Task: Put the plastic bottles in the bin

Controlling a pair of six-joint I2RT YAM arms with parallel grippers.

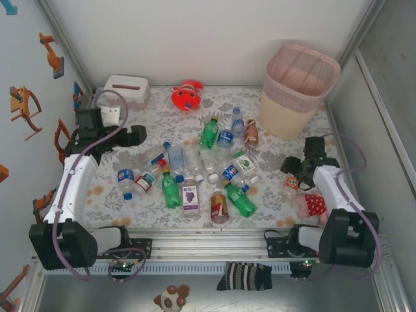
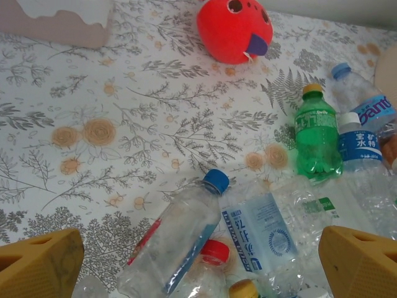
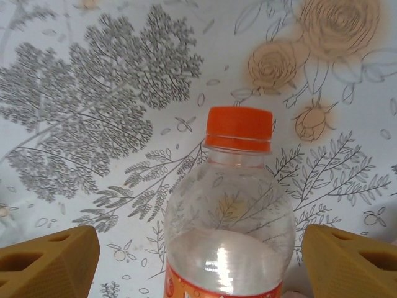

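Right wrist view: an orange-capped clear bottle (image 3: 229,211), apparently lying flat with its cap toward 12 o'clock, is framed between the yellow fingers (image 3: 49,261) of the right gripper (image 3: 198,267), which is spread wide; no contact is visible.
Reason for stance: the bottle's body is straddled on both sides, judged a line-up for a grasp.
Left wrist view: the left gripper (image 2: 198,264) is held wide and empty over a blue-capped clear bottle (image 2: 177,239) lying on its side.
Top external view: the plastic bottles (image 1: 208,166) are heaped mid-table; the bin (image 1: 279,81) is stood at 1 o'clock, nearest the right arm.
Progress: judged early.
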